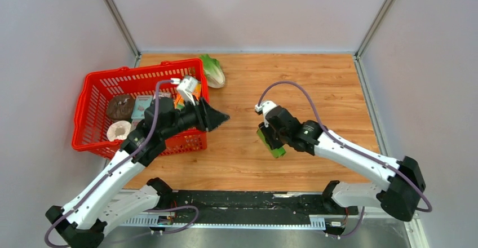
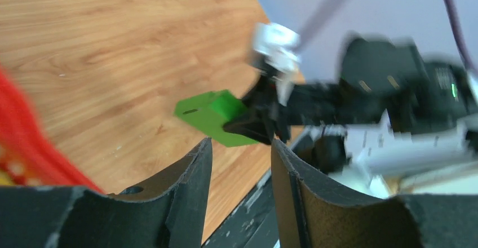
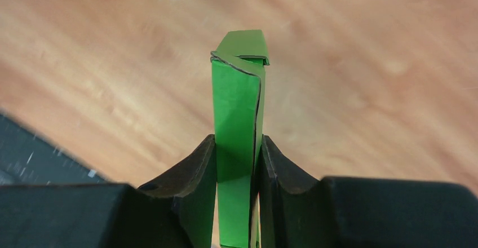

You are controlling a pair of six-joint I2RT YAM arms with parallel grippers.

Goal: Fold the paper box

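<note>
1. R. gripper [image 3: 237, 146]: shut on the paper box [image 3: 237, 101], which is clamped edge-on between the pads. The box is held over the table [image 1: 315, 79], well right of the red basket [image 1: 84, 98] and nearer the arm bases than the basket's far rim.
2. Box: the card is seen folded up into a slim box, w/ a small flap bent over at the free end. Folding is judged partly done.
3. L. gripper [image 2: 239, 146]: part-open, nothing held. It is placed just right of the basket's right wall, tips aimed at the box.
4. Step in hand (judged): the free flap is to be tucked by the L. fingers. The R. grip should be kept firm and clear of the crease. The flap should be pushed along its crease, slowly, so the thin card isn't buckled.
5. Lettuce [image 1: 213, 70]: lies just beyond the basket's far right corner; not involved.
</note>
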